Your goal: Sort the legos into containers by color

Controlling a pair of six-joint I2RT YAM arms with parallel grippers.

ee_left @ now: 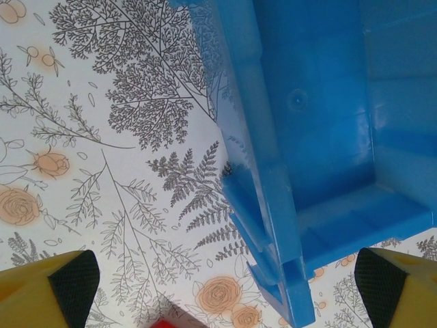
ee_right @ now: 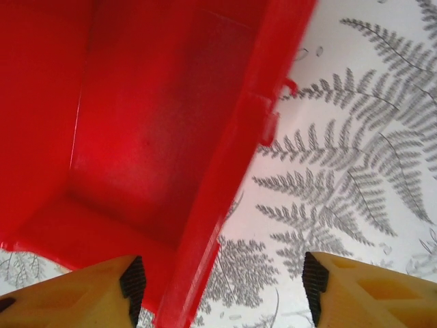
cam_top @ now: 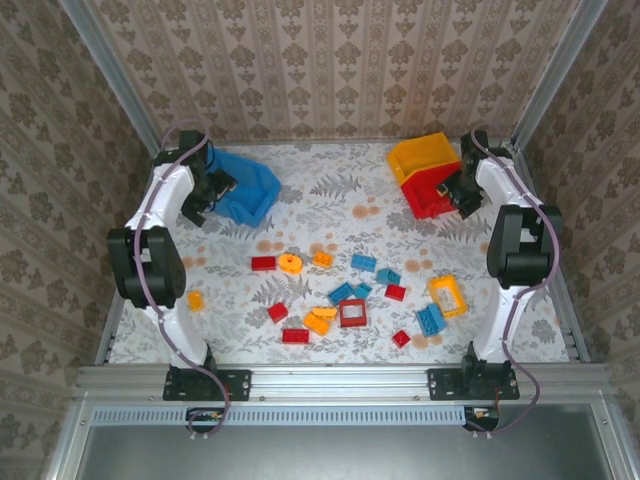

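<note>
Red, blue and yellow-orange legos lie scattered mid-table, among them a red frame, a yellow frame and a round orange piece. My left gripper is at the near left side of the blue container. In its wrist view the left gripper is open, with the near corner of the blue container between its fingers. My right gripper is at the red container, in front of the yellow-orange container. The right gripper is open astride the wall of the red container, not touching it.
A lone orange brick lies near the left arm. A red brick's edge shows just below the left fingers. Metal rails border the flowered tablecloth, and patterned walls stand close behind the containers.
</note>
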